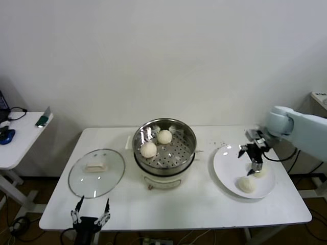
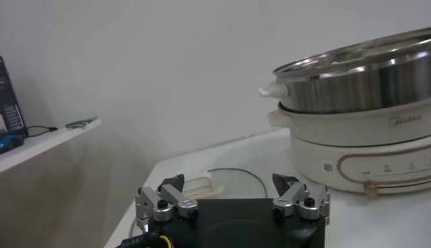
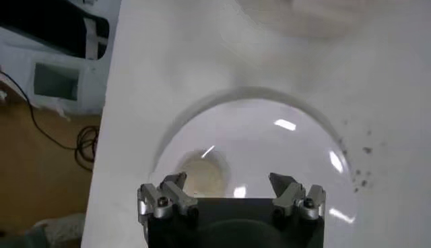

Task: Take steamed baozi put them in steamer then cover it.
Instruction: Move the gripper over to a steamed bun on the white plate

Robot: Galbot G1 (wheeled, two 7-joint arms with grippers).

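A white table (image 1: 204, 204) carries the work, with a smaller side table (image 1: 20, 140) holding small items off to the robot's left. The steamer (image 1: 164, 153) stands at the table's middle on its white base, two steamed baozi (image 1: 148, 149) on its perforated tray. The cover (image 1: 96, 172) lies flat on the table to the steamer's left, handle up. On the right sits a white plate (image 1: 225, 173) with two more buns, one (image 1: 246, 184) near its front edge and another (image 1: 260, 173) just beside it. The right gripper (image 1: 255, 162) hangs over the plate, fingers spread, its tips well above the farther bun and gripping nothing. The left gripper (image 1: 91, 212) hovers at the table's front edge, near the cover, fingers spread wide and empty.
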